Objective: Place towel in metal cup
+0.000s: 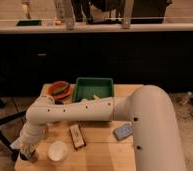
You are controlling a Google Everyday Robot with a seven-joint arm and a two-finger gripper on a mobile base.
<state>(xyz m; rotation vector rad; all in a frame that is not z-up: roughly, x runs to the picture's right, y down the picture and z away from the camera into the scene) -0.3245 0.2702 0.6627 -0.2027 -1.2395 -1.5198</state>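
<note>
My white arm reaches across the wooden table (pixel 100 155) to its front left corner. My gripper (pixel 28 150) hangs there, low over the table edge. A pale bit of cloth, possibly the towel (pixel 16 144), shows just left of the gripper. A small dark thing (pixel 30 155) sits right under the gripper; I cannot tell whether it is the metal cup. The arm hides most of what lies around the gripper.
A white round cup (pixel 57 150) stands right of the gripper. A pale bar-shaped object (pixel 77 136) with dark edges lies beside it. A grey-blue pad (pixel 123 131) lies mid-right. A green tray (pixel 94 89) and a red-orange bowl (pixel 59 90) stand at the back. Dark cabinets stand behind.
</note>
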